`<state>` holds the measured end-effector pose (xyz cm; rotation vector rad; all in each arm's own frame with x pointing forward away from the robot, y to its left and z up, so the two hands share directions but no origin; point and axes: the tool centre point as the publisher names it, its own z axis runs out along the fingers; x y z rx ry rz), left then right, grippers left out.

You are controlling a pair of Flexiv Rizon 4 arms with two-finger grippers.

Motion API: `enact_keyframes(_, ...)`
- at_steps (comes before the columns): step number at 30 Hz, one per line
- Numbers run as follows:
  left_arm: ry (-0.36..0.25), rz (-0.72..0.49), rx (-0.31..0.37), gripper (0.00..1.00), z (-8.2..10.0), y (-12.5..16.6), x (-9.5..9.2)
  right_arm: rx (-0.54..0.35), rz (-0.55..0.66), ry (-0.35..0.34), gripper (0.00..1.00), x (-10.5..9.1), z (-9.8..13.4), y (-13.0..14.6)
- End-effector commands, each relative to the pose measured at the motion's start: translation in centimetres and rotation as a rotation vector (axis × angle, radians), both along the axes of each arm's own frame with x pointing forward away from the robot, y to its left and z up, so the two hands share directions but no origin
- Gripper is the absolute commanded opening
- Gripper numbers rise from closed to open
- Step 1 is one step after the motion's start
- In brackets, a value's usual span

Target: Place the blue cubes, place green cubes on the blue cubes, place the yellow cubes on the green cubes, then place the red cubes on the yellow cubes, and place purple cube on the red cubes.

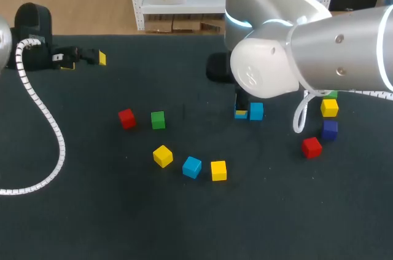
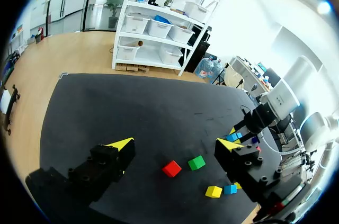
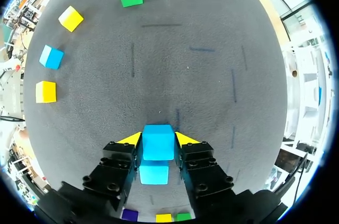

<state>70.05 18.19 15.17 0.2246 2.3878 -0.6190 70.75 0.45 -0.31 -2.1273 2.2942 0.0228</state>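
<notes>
Dark surface, early going: right pincer clamps a blue cube centre-right, just beside another blue cube; left pincer gapes wide, empty, far left. Every layer above blue looks undone.

No readable text, labels, numbers or signs anywhere.

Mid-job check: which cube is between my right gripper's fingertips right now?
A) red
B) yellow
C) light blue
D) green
C: in the right wrist view, the right gripper has a light blue cube between its yellow tips, with both fingers against the cube's sides.
</notes>
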Motion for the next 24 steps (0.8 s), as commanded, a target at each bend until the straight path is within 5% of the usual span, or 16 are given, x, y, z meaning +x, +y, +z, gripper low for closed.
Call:
enact_keyframes(1,-0.007,-0.006,-0.01,1.0,-0.16,0.21,-0.02,0.003,0.0,0.002,0.25,-0.11,-0.08,-0.14)
enact_keyframes(12,-0.007,-0.006,-0.01,1.0,-0.16,0.21,-0.02,0.002,-0.008,0.003,0.3,0.04,-0.04,0.3)
enact_keyframes(16,-0.007,-0.006,-0.01,1.0,-0.16,0.21,-0.02,0.001,-0.005,0.004,0.4,-0.01,-0.07,0.28)
enact_keyframes(18,-0.007,-0.006,-0.01,1.0,-0.16,0.21,-0.02,0.002,-0.004,0.003,0.48,-0.04,-0.07,0.25)
enact_keyframes(19,-0.007,-0.006,-0.01,1.0,-0.16,0.21,-0.02,0.002,-0.004,0.001,0.94,-0.06,-0.04,0.21)
enact_keyframes(20,-0.007,-0.006,-0.01,1.0,-0.16,0.21,-0.02,0.003,-0.005,-0.001,1.0,-0.06,0.0,0.19)
enact_keyframes(24,-0.007,-0.006,-0.01,1.0,-0.16,0.21,-0.02,0.03,-0.014,0.008,1.0,-0.09,0.69,0.28)
